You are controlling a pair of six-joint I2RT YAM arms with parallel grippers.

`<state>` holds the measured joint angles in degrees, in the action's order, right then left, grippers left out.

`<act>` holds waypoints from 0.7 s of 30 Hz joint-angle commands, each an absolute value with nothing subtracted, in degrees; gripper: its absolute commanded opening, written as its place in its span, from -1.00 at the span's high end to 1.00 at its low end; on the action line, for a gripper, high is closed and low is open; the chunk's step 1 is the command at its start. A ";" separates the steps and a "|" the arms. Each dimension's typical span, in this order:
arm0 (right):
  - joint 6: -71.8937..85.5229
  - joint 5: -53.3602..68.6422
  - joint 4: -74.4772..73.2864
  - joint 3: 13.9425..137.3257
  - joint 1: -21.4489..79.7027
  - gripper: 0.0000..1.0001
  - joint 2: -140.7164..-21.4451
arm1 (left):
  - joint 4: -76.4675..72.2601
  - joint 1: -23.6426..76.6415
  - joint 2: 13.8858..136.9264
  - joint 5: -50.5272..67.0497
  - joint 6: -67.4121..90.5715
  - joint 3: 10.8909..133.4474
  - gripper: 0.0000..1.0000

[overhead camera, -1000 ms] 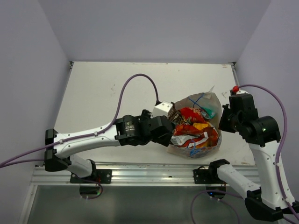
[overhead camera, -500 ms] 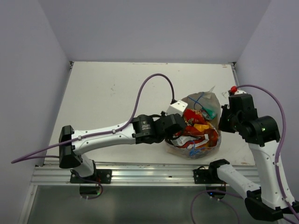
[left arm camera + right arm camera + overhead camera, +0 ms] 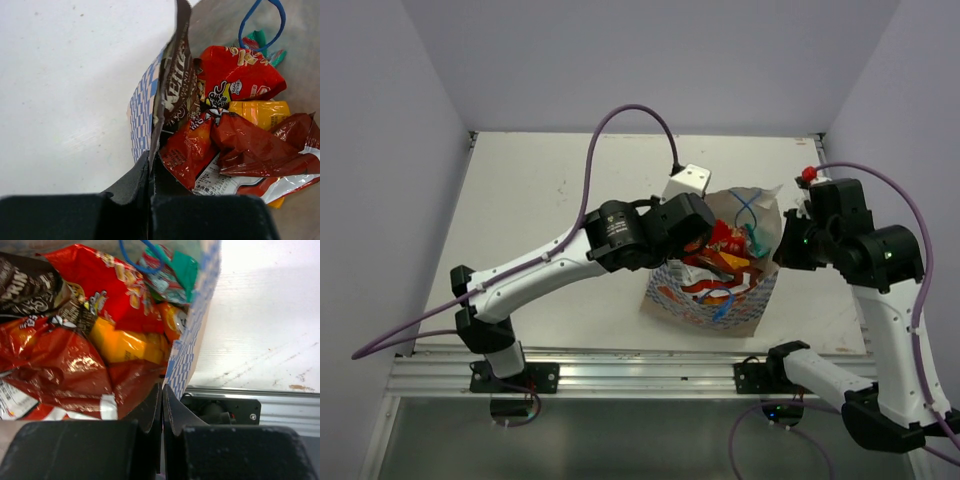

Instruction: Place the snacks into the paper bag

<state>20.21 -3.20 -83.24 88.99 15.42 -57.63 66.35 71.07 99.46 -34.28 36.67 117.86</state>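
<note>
The paper bag [image 3: 705, 305] stands near the table's front edge, blue-checked outside, mouth up, held between both arms. My left gripper [image 3: 692, 232] is shut on its left rim; in the left wrist view the jaws [image 3: 151, 159] pinch the paper edge [image 3: 142, 110]. The bag's right wall [image 3: 195, 340] is pinched by my right gripper [image 3: 782, 250], whose jaws [image 3: 162, 389] are shut. Several snacks [image 3: 720, 262] lie inside: a brown packet [image 3: 175, 85], red packets [image 3: 235, 75], an orange-yellow one [image 3: 260, 112] and a teal one [image 3: 260, 40].
The white table [image 3: 550, 220] stretches left and behind the bag. An aluminium rail [image 3: 620, 370] runs along the near edge. A blue cord handle [image 3: 748, 205] loops over the bag's far side. Purple cables arch above both arms; walls close in on three sides.
My left gripper closed on the bag's left rim and rose toward the back. The bag was pulled up, and its blue-checked front now shows. The right gripper kept its hold.
</note>
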 commanded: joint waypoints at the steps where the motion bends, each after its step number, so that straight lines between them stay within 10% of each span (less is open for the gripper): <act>1: 18.90 1.40 -77.79 95.01 16.78 1.00 -58.96 | 67.93 69.53 94.93 -40.34 39.11 118.40 1.00; 21: 27.25 -8.70 -63.72 94.22 46.41 1.00 -71.89 | 75.32 64.16 80.86 -49.40 51.68 97.39 1.00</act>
